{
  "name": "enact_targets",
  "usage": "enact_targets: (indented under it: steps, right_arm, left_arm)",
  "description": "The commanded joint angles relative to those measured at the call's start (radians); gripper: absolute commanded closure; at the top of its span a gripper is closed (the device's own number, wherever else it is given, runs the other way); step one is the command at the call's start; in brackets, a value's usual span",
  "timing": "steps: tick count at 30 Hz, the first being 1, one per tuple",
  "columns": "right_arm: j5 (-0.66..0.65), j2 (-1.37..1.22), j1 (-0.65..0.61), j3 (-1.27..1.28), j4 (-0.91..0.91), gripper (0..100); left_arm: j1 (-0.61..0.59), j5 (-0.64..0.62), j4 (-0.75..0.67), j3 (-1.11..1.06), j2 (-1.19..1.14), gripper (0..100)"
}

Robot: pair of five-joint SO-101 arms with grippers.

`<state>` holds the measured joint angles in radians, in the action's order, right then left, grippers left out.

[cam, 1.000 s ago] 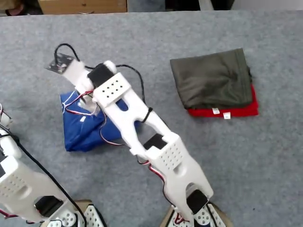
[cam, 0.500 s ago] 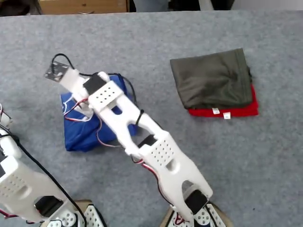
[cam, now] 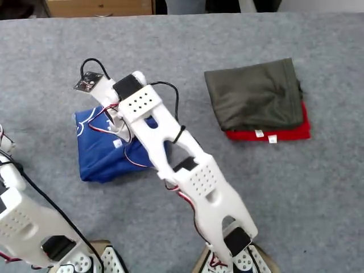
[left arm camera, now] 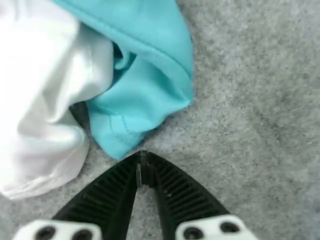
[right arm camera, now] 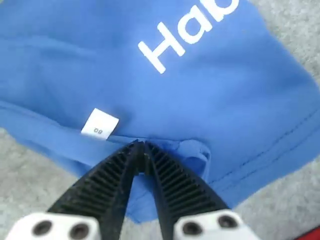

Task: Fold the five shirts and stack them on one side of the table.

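Note:
A folded blue shirt (cam: 96, 156) with white lettering lies at the left of the grey table (cam: 318, 187). My right gripper (cam: 116, 128) hangs over it, and in the right wrist view the gripper (right arm camera: 140, 145) is shut. Its tips rest on the blue shirt (right arm camera: 210, 85) beside a small white label (right arm camera: 99, 125). At the right, a folded olive shirt (cam: 256, 94) sits on a folded red shirt (cam: 284, 133). My left gripper (left arm camera: 142, 159) is shut just above the table. It points at the corner of a crumpled teal shirt (left arm camera: 145, 80) that lies beside a white shirt (left arm camera: 40, 100).
The left arm's body (cam: 23, 222) stands at the near left corner, the right arm's base (cam: 233, 250) at the near middle. A wooden box (cam: 96, 7) lies beyond the far edge. Bare grey table stretches across the far side and the near right.
The right arm's wrist swung left over the blue shirt, then back right. The shirt's far edge shifted a little. The olive and red stack stayed put.

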<state>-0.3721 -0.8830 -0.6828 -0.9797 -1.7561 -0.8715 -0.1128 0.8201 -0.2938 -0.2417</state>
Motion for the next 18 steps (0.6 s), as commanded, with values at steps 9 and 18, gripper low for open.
enact_targets:
  steps: [9, 18]
  right_arm:
    - [0.003, 0.492, 0.012, 0.694, -0.011, 98.5]
    - [0.003, 0.676, 0.043, 0.866, 0.021, 98.5]
  left_arm:
    - [0.005, -0.005, -0.015, 0.005, 0.048, 97]
    - [0.019, 0.009, -0.006, -0.004, 0.057, 97]
